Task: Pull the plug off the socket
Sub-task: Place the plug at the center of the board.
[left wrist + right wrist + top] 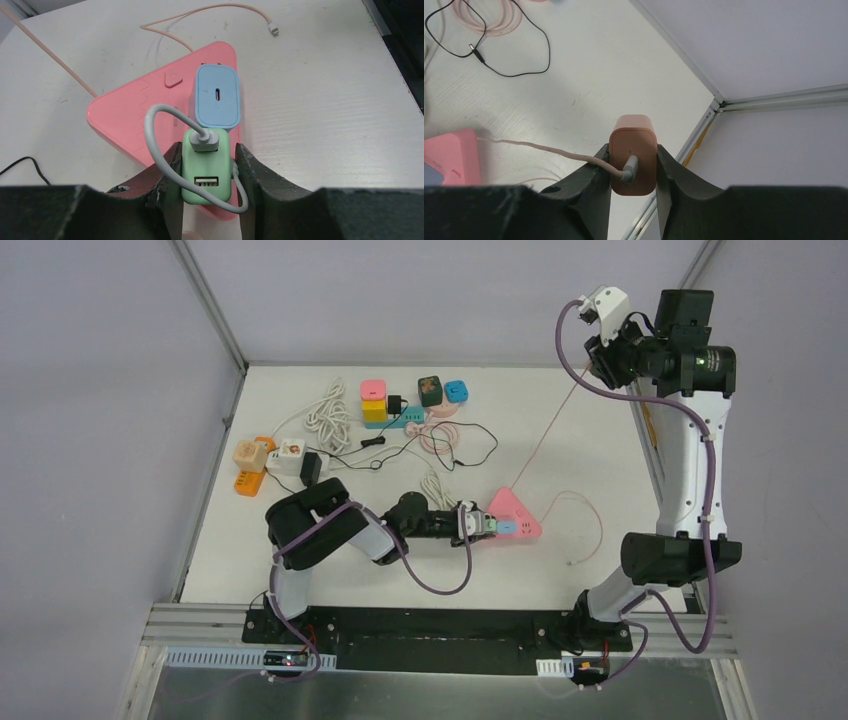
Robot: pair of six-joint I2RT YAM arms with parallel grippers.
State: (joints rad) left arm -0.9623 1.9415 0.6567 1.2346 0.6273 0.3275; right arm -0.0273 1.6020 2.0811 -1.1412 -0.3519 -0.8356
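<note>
Left jaws clamped on the green plug (220, 162), 1 finger pad flat on each side face, plug centred in the gap. Plug sits upright in the pink triangular socket (135, 112), at the corner nearest the wrist camera, not lifted. Grey cable (150, 135) goes into the plug's top port and loops across the plug's front to the right pad; the 2nd USB port below it is free. Blue plug (216, 97) sits in the same socket just beyond the green one, apparently touching it, outside the jaws. Top view: socket flat on the worktop (600, 440), roughly mid-width toward the near side, left arm (330, 525) stretched low across to it. Right jaws shut on a salmon plug (632, 142), gripped by its 2 side faces, held high above the far right corner of the worktop, well apart from the socket. Its pink cord (539, 147) leaves the plug face and runs down toward the socket. Cannot tell where the cord ends.
</note>
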